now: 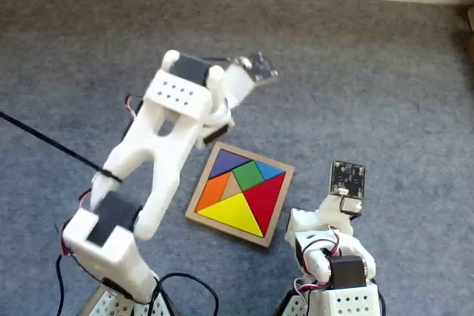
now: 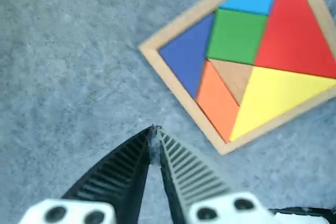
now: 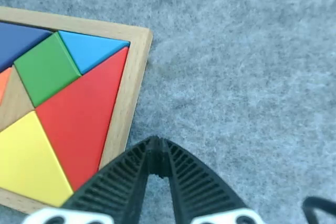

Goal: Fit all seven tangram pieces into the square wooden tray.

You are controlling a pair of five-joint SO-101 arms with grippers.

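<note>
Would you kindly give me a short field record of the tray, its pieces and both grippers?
Tray: square wooden tray on grey carpet
Pieces inside: red triangle, yellow triangle, orange parallelogram, green square, light-blue triangle, dark-blue triangle, plain wooden triangle
Gaps: none visible
Left gripper: shut, empty, over carpet beside tray
Right gripper: shut, empty, over carpet beside tray

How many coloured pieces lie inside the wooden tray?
7, all in the tray: dark blue, green and light blue along the far side, red and yellow nearer, orange on the left, tan central. None looks hidden.
</note>
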